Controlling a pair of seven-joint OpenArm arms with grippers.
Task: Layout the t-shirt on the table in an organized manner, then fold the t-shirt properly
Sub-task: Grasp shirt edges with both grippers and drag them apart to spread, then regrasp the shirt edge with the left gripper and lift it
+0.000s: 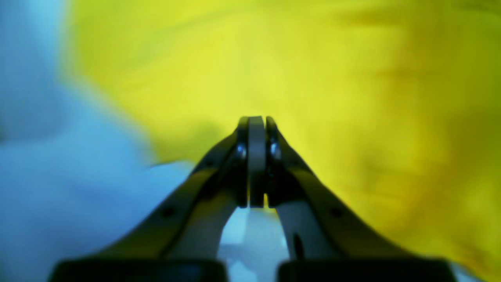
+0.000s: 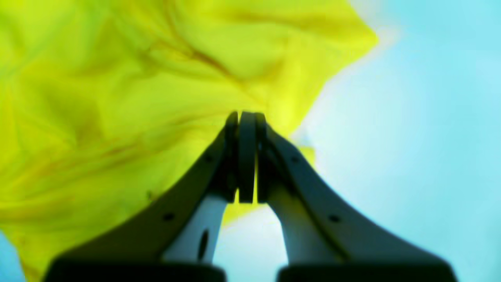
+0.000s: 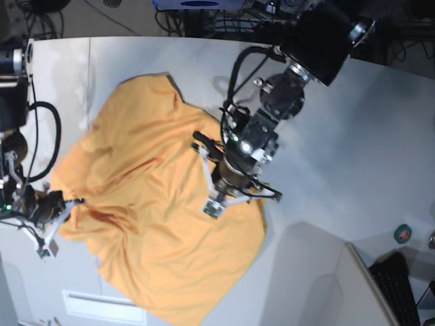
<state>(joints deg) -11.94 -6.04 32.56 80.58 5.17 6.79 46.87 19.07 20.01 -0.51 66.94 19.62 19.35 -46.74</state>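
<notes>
The orange t-shirt (image 3: pixel 149 210) lies crumpled and partly spread on the white table (image 3: pixel 353 149); both wrist cameras show it yellow. My left gripper (image 3: pixel 211 206) hangs over the shirt's right part. In the left wrist view the left gripper (image 1: pixel 256 119) has its jaws together where the blurred t-shirt (image 1: pixel 305 70) edge meets the tips. My right gripper (image 3: pixel 76 202) is at the shirt's left edge. In the right wrist view the right gripper (image 2: pixel 246 115) is shut on the t-shirt (image 2: pixel 117 86), with creases running out from the tips.
A keyboard (image 3: pixel 397 288) and a green tape roll (image 3: pixel 402 233) sit at the lower right. Cables and dark equipment (image 3: pixel 204 13) line the far edge. A thin seam (image 3: pixel 89 68) crosses the table on the left. A white slab (image 3: pixel 319 285) lies at the bottom.
</notes>
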